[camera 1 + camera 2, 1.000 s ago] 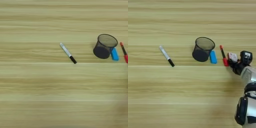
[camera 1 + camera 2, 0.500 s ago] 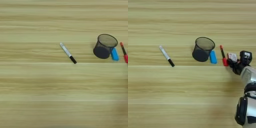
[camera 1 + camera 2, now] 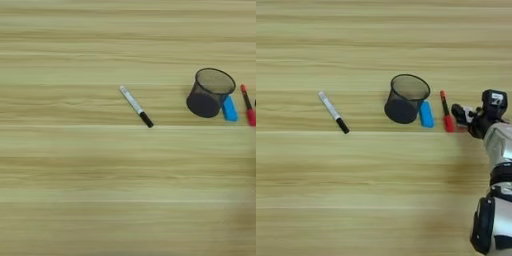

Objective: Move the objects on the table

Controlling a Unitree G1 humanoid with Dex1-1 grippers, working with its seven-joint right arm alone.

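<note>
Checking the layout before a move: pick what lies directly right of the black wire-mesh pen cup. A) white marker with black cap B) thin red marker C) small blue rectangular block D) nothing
C: the small blue rectangular block lies against the right side of the black wire-mesh pen cup.

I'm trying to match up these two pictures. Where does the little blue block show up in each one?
Left eye view: the blue block lies near the right edge, right beside the black mesh cup, on its right.
Right eye view: the same block sits right of centre, again just right of the cup.
Shared landmark: the white marker with the black cap, lying alone to the cup's left in both.
</note>
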